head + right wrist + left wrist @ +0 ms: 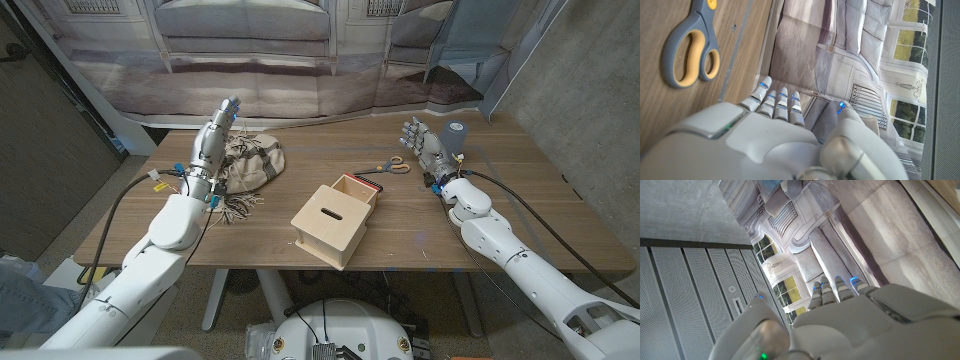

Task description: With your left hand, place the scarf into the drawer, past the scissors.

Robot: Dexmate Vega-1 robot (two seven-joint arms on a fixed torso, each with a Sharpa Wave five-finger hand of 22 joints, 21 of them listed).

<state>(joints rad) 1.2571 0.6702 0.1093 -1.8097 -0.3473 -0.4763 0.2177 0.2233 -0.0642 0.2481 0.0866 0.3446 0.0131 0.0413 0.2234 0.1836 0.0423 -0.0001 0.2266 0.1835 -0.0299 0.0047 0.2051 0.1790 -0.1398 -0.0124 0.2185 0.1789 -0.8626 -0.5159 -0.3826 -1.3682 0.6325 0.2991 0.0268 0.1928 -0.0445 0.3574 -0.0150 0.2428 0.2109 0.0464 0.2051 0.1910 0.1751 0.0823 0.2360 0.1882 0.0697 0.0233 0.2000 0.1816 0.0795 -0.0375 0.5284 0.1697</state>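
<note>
Left hand (pixel 222 125) raised above the tabletop (pixel 250 235), fingers extended and apart, gripping nothing; it stands just beside the scarf's left edge, and contact cannot be judged from the head view. Left wrist view looks along the hand's palm side toward the printed backdrop, fingers straight.

Scarf (pixel 252 160): beige, bunched in a heap on the tabletop at rear left, fringe trailing toward the forearm. Not lifted.

Drawer (pixel 338 221): small wooden box at centre, pulled partly open on its far side, nothing visible inside. Well apart from the scarf.

Scissors (pixel 392 168): blue and yellow handles, lying near the drawer's open end, between drawer and right hand.

Right hand (pixel 424 143): upright near the scissors, fingers apart, holding nothing.

Progress, judged: none of the transfer done. Grasp, carry and release into the drawer all remain.
</note>
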